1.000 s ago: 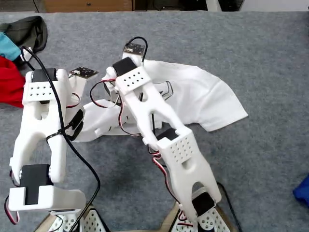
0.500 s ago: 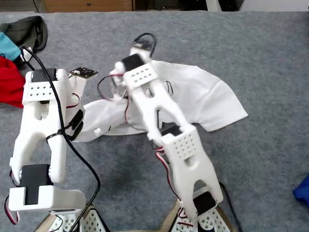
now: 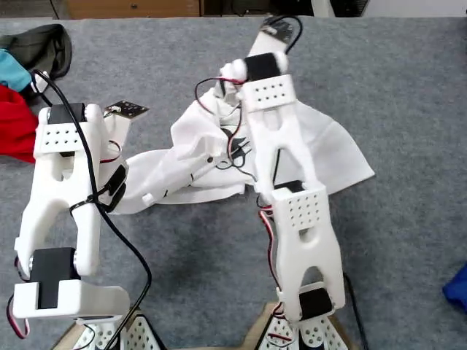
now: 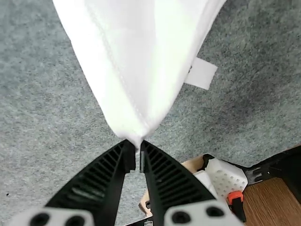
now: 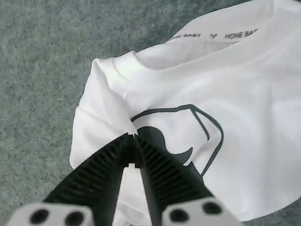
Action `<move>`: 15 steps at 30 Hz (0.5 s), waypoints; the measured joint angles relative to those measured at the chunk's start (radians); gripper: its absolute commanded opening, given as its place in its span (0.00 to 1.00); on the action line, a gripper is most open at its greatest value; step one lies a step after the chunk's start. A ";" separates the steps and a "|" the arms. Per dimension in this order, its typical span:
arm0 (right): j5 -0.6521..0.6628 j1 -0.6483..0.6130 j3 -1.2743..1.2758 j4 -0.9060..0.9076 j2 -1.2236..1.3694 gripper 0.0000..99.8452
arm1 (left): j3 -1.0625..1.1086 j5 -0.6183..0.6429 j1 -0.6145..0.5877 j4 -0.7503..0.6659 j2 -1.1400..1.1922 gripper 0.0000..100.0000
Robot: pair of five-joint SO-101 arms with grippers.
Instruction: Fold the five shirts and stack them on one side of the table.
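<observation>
— How is the white shirt (image 3: 339, 157) handling?
— Light and limp, so I am pinching it at its edges. It is lying mid-frame on the table (image 3: 408, 73).
— And your jaws?
— My left gripper (image 4: 136, 157) is clamping a hem corner, and my right gripper (image 5: 132, 146) is clamping a fold by the collar.
— What is changing?
— My right arm is swinging toward top centre, dragging cloth along.

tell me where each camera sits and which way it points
High view: fixed above the table, looking down; left arm and right arm reach in from the bottom edge to the shirt.
Left wrist view: on the left arm, looking along the left gripper, shut on a shirt edge, to the table.
Right wrist view: on the right arm, looking down the right gripper, shut on a shirt fold.
Shared: all three show the same white shirt.
</observation>
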 measured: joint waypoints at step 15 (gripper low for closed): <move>1.088 -0.164 -0.130 0.066 0.051 0.03 | 0.000 0.028 0.000 0.000 0.000 0.02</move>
